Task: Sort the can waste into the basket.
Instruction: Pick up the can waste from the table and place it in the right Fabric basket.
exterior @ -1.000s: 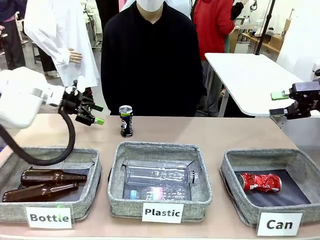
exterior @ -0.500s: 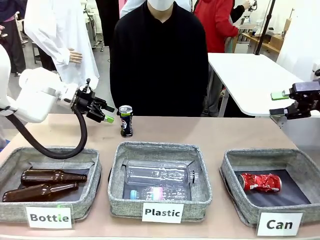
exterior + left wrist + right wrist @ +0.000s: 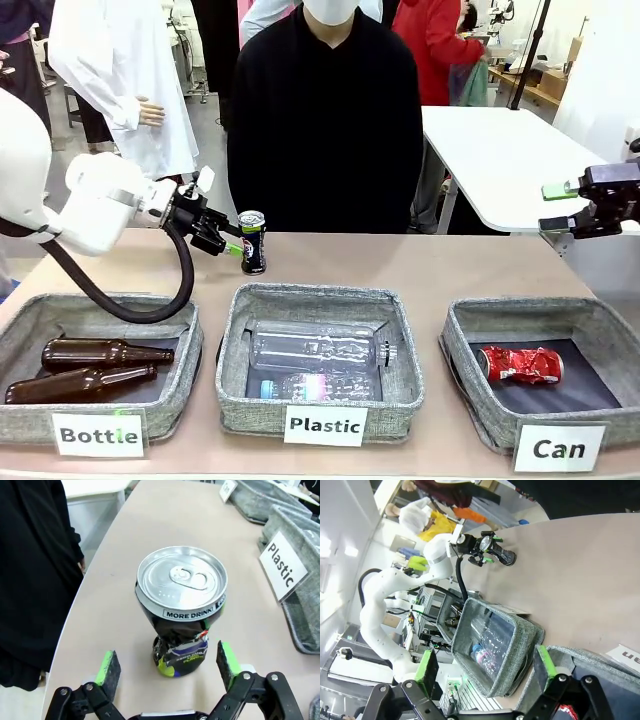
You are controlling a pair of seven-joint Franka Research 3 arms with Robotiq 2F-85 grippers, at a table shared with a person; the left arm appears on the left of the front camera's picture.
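Reach step, as we judge it: left pincer (image 3: 167, 664) spread, just before the black can (image 3: 252, 243), upright on the table (image 3: 480, 265); next we must close, lift, carry to the Can basket (image 3: 520, 312); right pincer (image 3: 557, 207) spread.

Your front camera sits at the robot's edge of the surface (image 3: 450, 270), facing the person (image 3: 325, 130) across it. Left wrist camera looks along the left hand (image 3: 167, 669), close over the black can (image 3: 181, 587). Right wrist camera, rolled sideways, catches that same can from well away, as your front view does.
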